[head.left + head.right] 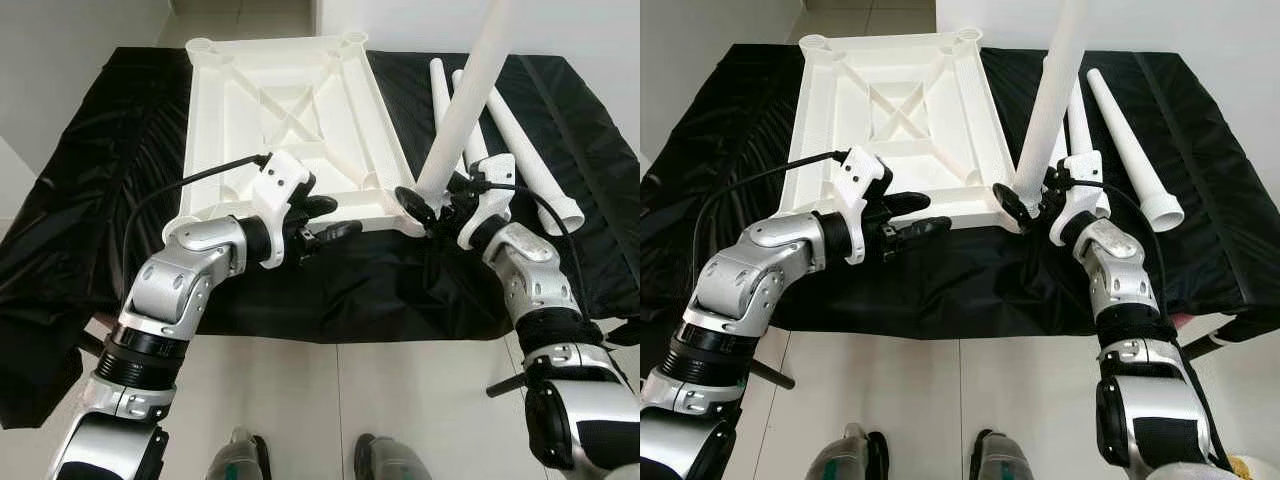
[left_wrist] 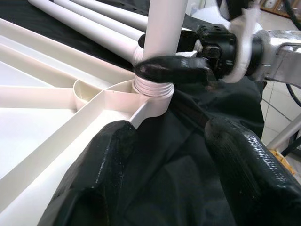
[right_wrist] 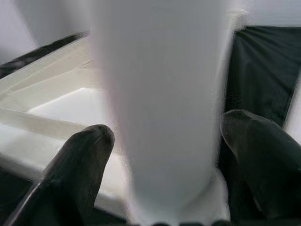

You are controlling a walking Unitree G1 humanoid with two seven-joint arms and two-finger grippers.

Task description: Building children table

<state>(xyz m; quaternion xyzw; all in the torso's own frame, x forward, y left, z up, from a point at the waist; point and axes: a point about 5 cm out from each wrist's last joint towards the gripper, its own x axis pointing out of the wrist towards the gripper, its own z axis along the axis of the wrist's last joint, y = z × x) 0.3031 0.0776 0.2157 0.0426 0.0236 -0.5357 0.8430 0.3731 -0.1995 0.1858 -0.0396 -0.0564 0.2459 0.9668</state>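
Head views: the white tabletop lies underside up on a black cloth, the right gripper pinching a leg upright in its near right corner socket, loose legs beside. Left wrist view: the left gripper, jaws spread, hovers near the threaded socket. Right wrist view: fingers flank the leg.

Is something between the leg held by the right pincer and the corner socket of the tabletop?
Nothing visible. The leg, held by the right pincer, already stands with its threaded end in the corner socket of the tabletop.
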